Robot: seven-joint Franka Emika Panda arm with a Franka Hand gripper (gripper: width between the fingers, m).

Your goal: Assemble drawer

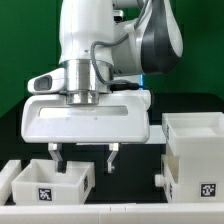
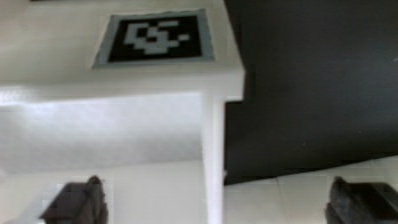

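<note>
The Panda arm hangs over the dark tabletop (image 1: 130,160) with its tool (image 1: 84,157) pointing straight down, the two dark fingers (image 1: 57,157) spread wide apart and holding nothing. Directly beneath the tool sits a small white drawer tray (image 1: 48,180), open-topped, near the tabletop's front edge toward the exterior view's left; a black-and-white square tag (image 1: 46,194) shows on its front wall. The fingertips hover just above the tray's rim, one above its rear wall and the other beyond its side wall toward the exterior view's right; whether either touches the plastic cannot be told. Toward the exterior view's right stands the large white casing (image 1: 195,155), taller than the tray and open at the top, with its own tag low on its front face. Tray and casing stand apart, with bare tabletop between them. At the front left corner of the exterior view, a further white piece (image 1: 8,180) is cut off by the picture's edge. In the wrist view, the tray (image 2: 107,130) fills much of the picture, its tag (image 2: 157,38) on a flat wall, and the two fingertips (image 2: 79,200) stand well apart with one tray wall between them.
</note>
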